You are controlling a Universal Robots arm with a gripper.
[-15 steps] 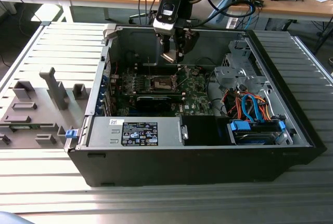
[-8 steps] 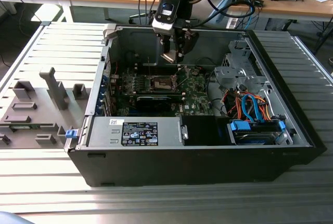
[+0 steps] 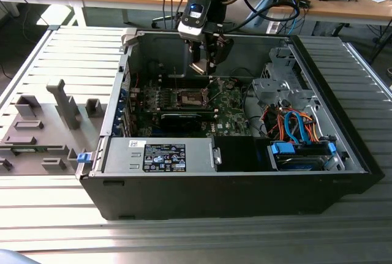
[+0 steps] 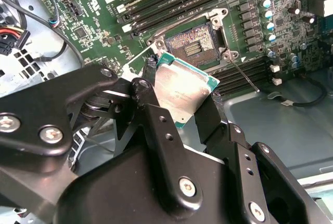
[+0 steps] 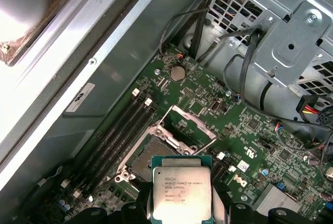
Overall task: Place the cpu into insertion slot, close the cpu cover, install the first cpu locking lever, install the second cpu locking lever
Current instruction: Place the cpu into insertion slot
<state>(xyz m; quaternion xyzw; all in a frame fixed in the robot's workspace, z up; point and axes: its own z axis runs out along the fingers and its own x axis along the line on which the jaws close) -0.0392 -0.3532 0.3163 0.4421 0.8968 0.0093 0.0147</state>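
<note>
My gripper (image 3: 205, 62) hangs inside the open computer case (image 3: 233, 196), above the green circuit board (image 3: 229, 108). It is shut on the cpu (image 4: 182, 89), a flat square chip with a dull silver top, pinched by its edges between two black fingers (image 4: 151, 99). The cpu (image 5: 181, 187) is held in the air just short of the insertion slot (image 5: 146, 156), apart from it. The slot (image 4: 195, 42) lies bare, its dark contact field showing. The cpu cover (image 5: 191, 126), a thin metal frame with a square window, stands swung up on its hinge beside the slot. A thin wire lever (image 4: 244, 76) stands loose next to the slot.
Long black memory slots (image 5: 117, 133) flank the slot. A metal drive cage (image 3: 275, 83) with blue and orange cables (image 3: 294, 126) stands at the exterior view's right. The power supply (image 3: 159, 154) fills the near side. A grey fixture plate (image 3: 43, 129) lies outside the case at that view's left.
</note>
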